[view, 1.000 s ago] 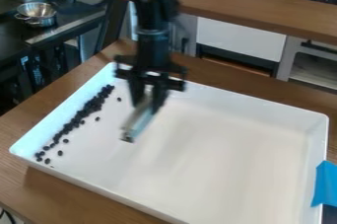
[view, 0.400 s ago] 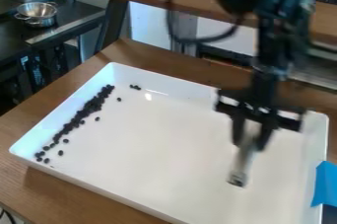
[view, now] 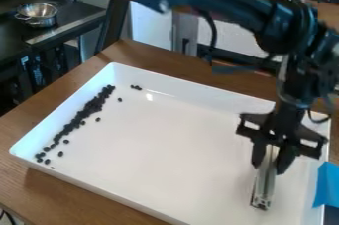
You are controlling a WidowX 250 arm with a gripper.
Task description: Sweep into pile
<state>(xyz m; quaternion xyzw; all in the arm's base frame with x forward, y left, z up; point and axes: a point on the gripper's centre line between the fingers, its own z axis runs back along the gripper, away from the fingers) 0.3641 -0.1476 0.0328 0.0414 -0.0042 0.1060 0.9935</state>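
Beans (view: 83,113), small and dark, are spread in a long, uneven band inside the left side of a white tray (view: 165,164), from near its far left corner down toward its near left corner. The band is packed more tightly at its far end and thinned out at its near end, where a few beans are set apart from the others. Stray beans are also seen just to the right of the band, and a small cluster (view: 136,87) is found near the far wall of the tray.

A pale, narrow tool (view: 263,188) is gripped by the claw (view: 269,167), its fingers closed around the upper part. The tool is held over the right part of the tray, well apart from the beans, with its lower end pointed down; whether the tray is touched by it cannot be told.

The tray is carried by a wooden worktop (view: 73,192). Blue material (view: 327,184) is seen at the tray's right edge.
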